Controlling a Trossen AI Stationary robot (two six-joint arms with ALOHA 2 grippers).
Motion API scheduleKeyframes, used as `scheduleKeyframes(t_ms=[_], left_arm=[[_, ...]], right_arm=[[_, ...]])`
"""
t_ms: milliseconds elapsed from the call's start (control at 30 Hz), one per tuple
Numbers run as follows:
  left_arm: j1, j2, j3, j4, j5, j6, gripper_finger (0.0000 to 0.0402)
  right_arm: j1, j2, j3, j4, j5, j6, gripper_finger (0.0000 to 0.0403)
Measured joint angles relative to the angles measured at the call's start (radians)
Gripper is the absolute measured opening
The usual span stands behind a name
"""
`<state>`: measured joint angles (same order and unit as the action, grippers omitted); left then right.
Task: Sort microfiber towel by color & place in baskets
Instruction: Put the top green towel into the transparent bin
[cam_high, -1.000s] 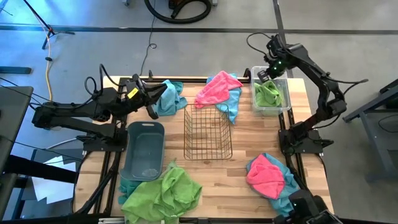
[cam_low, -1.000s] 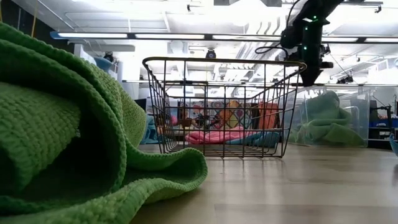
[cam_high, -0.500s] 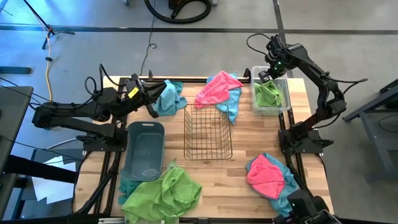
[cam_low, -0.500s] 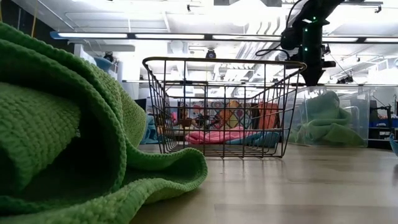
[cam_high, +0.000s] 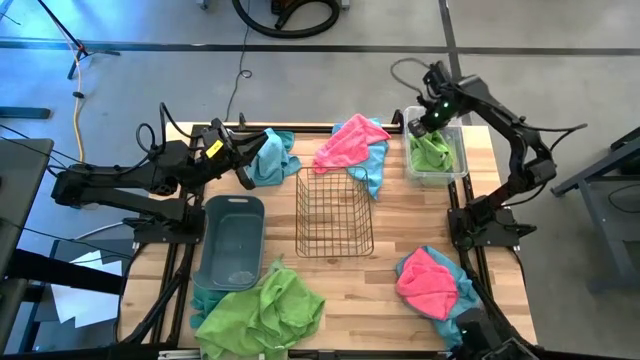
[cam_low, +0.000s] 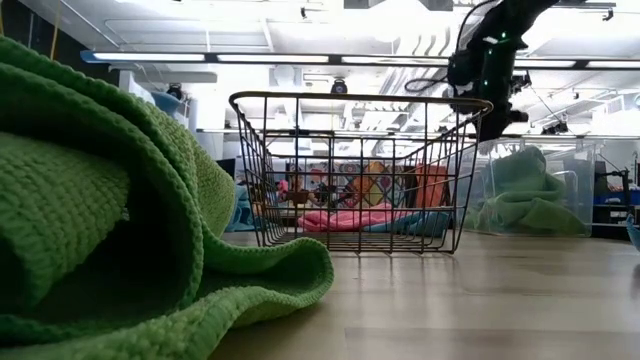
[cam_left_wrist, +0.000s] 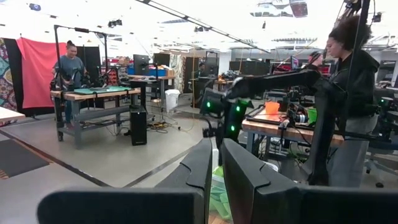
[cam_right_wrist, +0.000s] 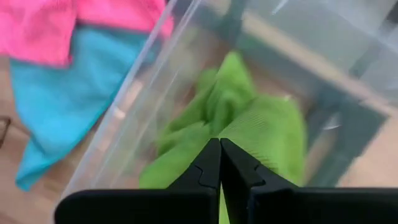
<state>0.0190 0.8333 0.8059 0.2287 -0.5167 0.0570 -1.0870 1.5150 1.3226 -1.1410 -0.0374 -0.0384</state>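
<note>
High view. Square copper-toned wire mesh basket (cam_high: 335, 213) at mid tabletop (cam_high: 400, 300), holding nothing. Dark grey-blue oblong plastic tub (cam_high: 231, 242) just left of the wire basket. Clear rectangular plastic bin (cam_high: 458, 160) at the far right of it, containing one lime green fuzzy towel (cam_high: 431, 152). Pink-on-teal towel heap (cam_high: 352, 145) just beyond the wire basket; second pink-on-teal heap (cam_high: 432, 283) near and right of it; green towel pile (cam_high: 262, 312) near and left, touching the tub's near end. Teal towel (cam_high: 272, 156) beyond the tub, at the left gripper (cam_high: 247, 166); fingers narrow, grip on the cloth not discernible. Right gripper (cam_high: 423, 123) above the bin's far left corner, fingers closed on nothing.

Low view. Green pile (cam_low: 120, 220) filling the foreground; wire basket (cam_low: 360, 170) behind; bin with green towel (cam_low: 525, 205) to its right.

Left wrist view. Two dark fingers (cam_left_wrist: 205, 177) close together; two people at benches in the room beyond.

Right wrist view. Fingers (cam_right_wrist: 211, 165) pressed together above the green towel (cam_right_wrist: 261, 134) in the bin.
</note>
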Motion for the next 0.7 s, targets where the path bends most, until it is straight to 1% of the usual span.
scheduleKeyframes(t_ms=[100,200,467,700], left_arm=[[0.000,0.000,0.000,0.000,0.000,0.000,0.0026],[0.000,0.000,0.000,0.000,0.000,0.000,0.0026],[0.000,0.000,0.000,0.000,0.000,0.000,0.0026],[0.000,0.000,0.000,0.000,-0.006,0.000,0.0026]], right_arm=[[0.027,0.001,-0.085,0.024,-0.009,-0.008,0.0000],[0.043,-0.007,-0.122,0.031,-0.005,-0.021,0.0000],[0.024,-0.127,-0.114,0.038,0.056,-0.011,0.0000],[0.020,-0.123,-0.114,-0.022,0.058,-0.081,0.0000]])
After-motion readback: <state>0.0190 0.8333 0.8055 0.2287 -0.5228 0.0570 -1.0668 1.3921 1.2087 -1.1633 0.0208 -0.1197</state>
